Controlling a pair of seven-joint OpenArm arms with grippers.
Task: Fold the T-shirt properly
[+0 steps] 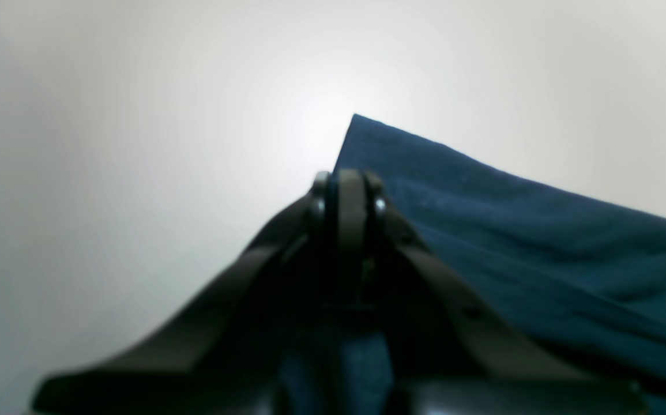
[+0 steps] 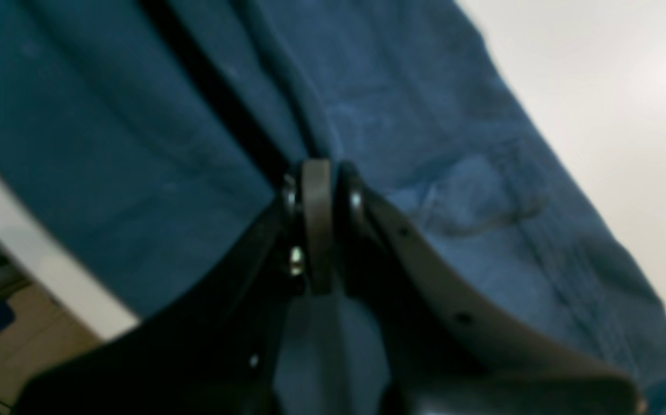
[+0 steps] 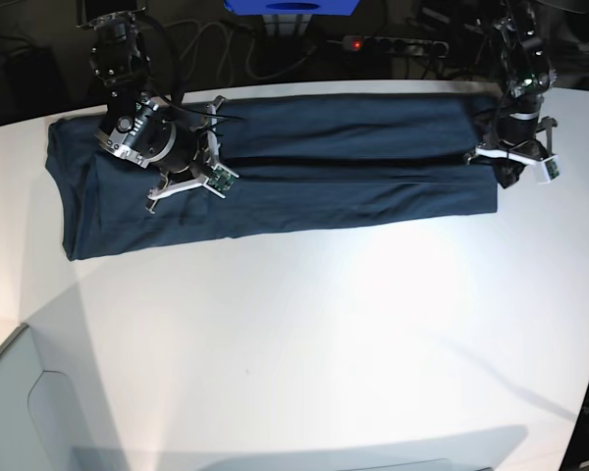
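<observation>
Because the T-shirt (image 3: 304, 177) is already doubled into a long narrow band, you have one arm at each end of it, and that placing makes sense: a strip this long needs both ends taken up together if the next fold is to stay square. The band lies across the far half of the white surface (image 3: 304, 353), its long axis running side to side in the base view, with one end near the far left edge and the other short of the far right edge. A lengthwise crease runs along the middle, so the cloth looks stacked in layers. Your right pincer (image 2: 318, 173) hangs over the band toward its left end, not quite at the tip; its jaws are pressed together and the wrist view shows them empty above the T-shirt cloth, with a dark fold line behind them. Your left pincer (image 1: 349, 181) is at the band's other end, right by a corner of the cloth; its jaws are also pressed together, and blue fabric shows just behind and below them, so I judge it is only hovering over the T-shirt's edge, though the blur keeps that from being certain. Which end holds the neck I cannot tell; no label or collar shows. With an arm over each end, the sensible reading is a fold across the short axis.
</observation>
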